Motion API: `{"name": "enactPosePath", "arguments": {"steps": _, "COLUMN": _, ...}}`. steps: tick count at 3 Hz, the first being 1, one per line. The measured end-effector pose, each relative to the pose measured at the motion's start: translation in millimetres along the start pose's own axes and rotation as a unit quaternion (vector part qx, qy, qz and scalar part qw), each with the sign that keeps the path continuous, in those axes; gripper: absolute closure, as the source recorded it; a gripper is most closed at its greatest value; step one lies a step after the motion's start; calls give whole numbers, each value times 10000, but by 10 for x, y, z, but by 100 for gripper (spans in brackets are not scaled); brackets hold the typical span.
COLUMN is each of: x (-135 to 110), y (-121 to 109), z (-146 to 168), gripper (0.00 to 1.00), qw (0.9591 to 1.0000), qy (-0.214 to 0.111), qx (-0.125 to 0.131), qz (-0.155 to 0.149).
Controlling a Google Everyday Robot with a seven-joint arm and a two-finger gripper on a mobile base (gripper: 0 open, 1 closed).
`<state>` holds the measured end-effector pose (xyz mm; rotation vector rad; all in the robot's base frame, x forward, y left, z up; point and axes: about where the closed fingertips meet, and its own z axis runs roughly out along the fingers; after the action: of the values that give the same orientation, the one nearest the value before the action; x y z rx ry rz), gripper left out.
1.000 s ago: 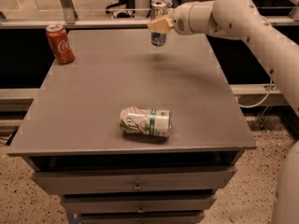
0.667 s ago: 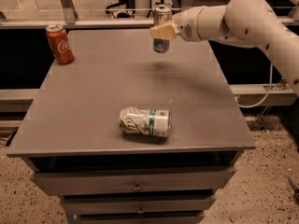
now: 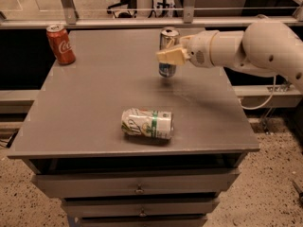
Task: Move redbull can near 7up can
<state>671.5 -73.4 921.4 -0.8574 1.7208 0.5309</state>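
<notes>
The redbull can is slim, silver and blue, upright, and held above the table near its middle back. My gripper comes in from the right and is shut on the can's middle; its cream fingers cover part of the can. The 7up can is white with green markings and lies on its side near the table's front edge, well in front of the held can and slightly to its left.
A red cola can stands upright at the table's back left corner. The grey table has drawers below its front edge. A metal railing runs behind it. My white arm spans the right side.
My gripper has carried the redbull can forward, toward the table's middle and the 7up can. The 7up can and cola can have not moved.
</notes>
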Motion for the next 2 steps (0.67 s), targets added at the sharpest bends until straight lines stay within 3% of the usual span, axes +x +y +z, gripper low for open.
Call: {"name": "enactPosePath", "arguments": {"steps": 2, "x": 219, "y": 278, "z": -522, "gripper": 100, "qw": 9999, "qy": -53, "qx": -31, "qz": -111}}
